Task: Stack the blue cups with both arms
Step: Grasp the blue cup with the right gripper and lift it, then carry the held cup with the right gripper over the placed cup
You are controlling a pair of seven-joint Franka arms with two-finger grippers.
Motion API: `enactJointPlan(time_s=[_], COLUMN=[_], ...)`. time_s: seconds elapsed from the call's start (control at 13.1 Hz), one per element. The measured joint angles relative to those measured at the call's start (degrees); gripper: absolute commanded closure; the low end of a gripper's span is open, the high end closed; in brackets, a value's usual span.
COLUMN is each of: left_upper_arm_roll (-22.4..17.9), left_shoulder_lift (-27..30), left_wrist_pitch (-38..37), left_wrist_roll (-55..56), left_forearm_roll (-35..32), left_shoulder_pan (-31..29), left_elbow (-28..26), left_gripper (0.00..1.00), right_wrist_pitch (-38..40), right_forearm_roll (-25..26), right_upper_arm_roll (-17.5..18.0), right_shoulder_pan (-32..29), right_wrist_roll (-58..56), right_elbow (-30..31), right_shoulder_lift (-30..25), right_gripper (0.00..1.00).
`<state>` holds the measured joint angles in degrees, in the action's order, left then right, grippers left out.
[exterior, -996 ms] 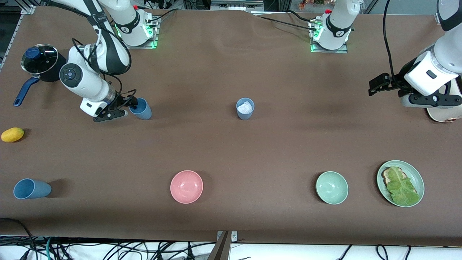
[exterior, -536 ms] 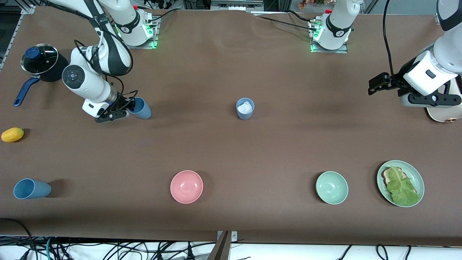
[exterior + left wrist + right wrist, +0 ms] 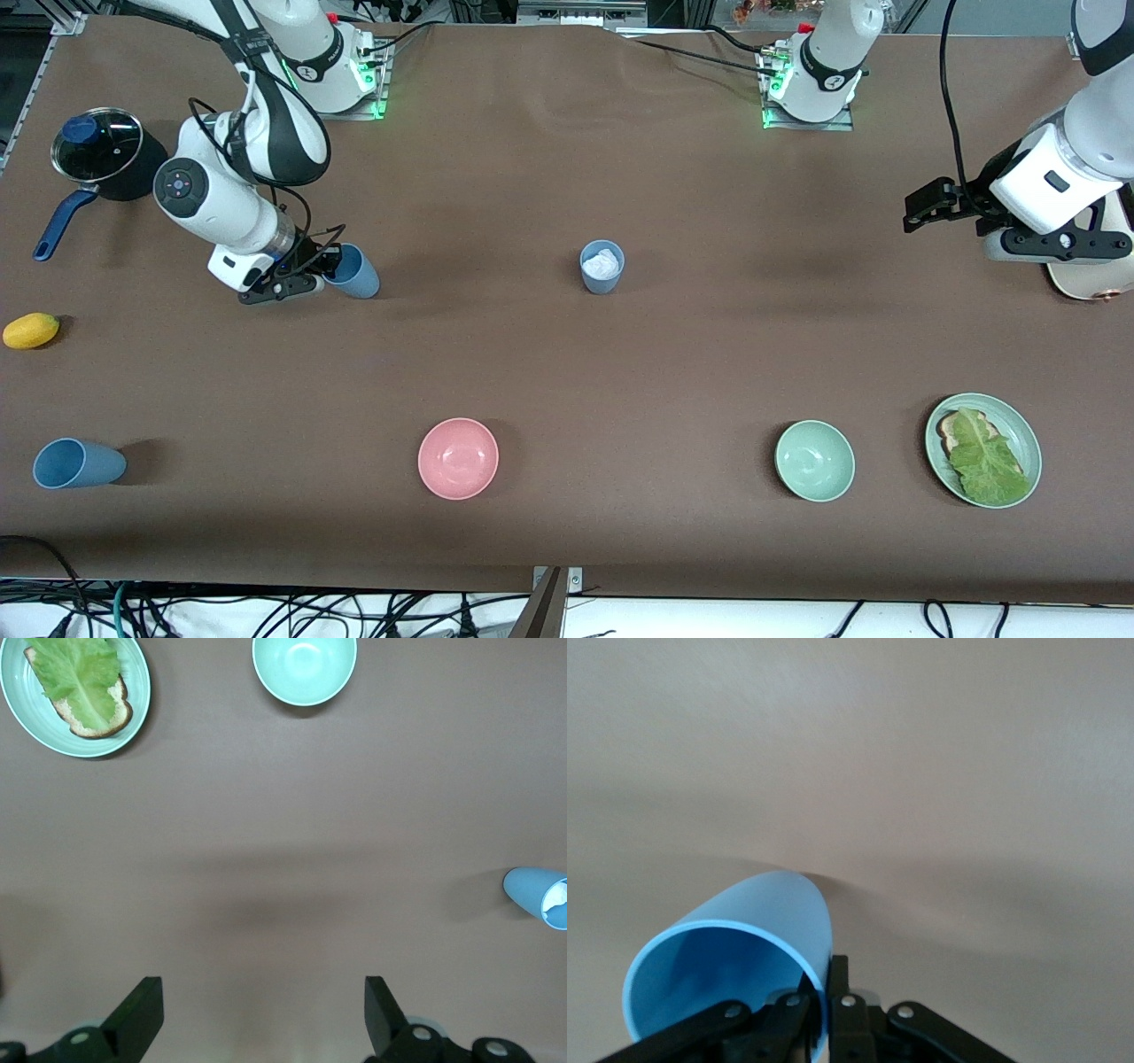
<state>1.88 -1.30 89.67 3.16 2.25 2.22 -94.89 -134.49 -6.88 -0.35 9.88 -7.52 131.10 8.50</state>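
My right gripper [image 3: 326, 267] is shut on the rim of a blue cup [image 3: 354, 273], one finger inside the mouth and one outside. That cup [image 3: 735, 948] leans over, its mouth turned toward the right gripper [image 3: 824, 992]. A second blue cup [image 3: 602, 266] stands upright mid-table with something white and crumpled inside; it also shows as the blue cup [image 3: 539, 893] in the left wrist view. A third blue cup [image 3: 78, 462] lies on its side near the front edge at the right arm's end. My left gripper [image 3: 918, 211] hangs open and empty above bare table at the left arm's end; the left gripper [image 3: 262, 1010] holds nothing.
A lidded pot [image 3: 97, 146] with a blue handle and a yellow fruit [image 3: 31, 330] sit at the right arm's end. Near the front edge stand a pink bowl [image 3: 458, 458], a pale green bowl [image 3: 814, 460] and a green plate [image 3: 1026, 439] of bread and lettuce.
My right gripper has shut on the blue cup's rim and shifted slightly toward the table's middle, taking the cup with it. The left arm has stayed still.
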Motion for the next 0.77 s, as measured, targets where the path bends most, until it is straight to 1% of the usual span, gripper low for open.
enactJointPlan(time_s=[0.23,0.38,0.54,0.77], left_upper_arm_roll=[0.0,0.0,0.0,0.0], left_shoulder_lift=[0.0,0.0,0.0,0.0], left_wrist_pitch=[0.0,0.0,0.0,0.0], left_wrist_roll=[0.0,0.0,0.0,0.0], left_forearm_roll=[0.0,0.0,0.0,0.0], left_shoulder_pan=[0.0,0.0,0.0,0.0], left_elbow=[0.0,0.0,0.0,0.0], left_gripper=[0.00,0.00,0.00,0.00], right_wrist_pitch=[12.1,17.4,20.2,22.4], right_forearm_roll=[-0.2,-0.4,-0.5,-0.6], right_upper_arm_roll=[0.7,2.4,3.8,4.4], right_shoulder_pan=[0.0,0.3,2.6,9.7], right_wrist_roll=[2.7,6.8,13.1,25.4], right_elbow=[-10.3,-15.3,-19.4,-26.1], right_shoulder_lift=[-0.1,0.3,1.6,5.1], right_gripper=[1.00,1.00,1.00,1.00])
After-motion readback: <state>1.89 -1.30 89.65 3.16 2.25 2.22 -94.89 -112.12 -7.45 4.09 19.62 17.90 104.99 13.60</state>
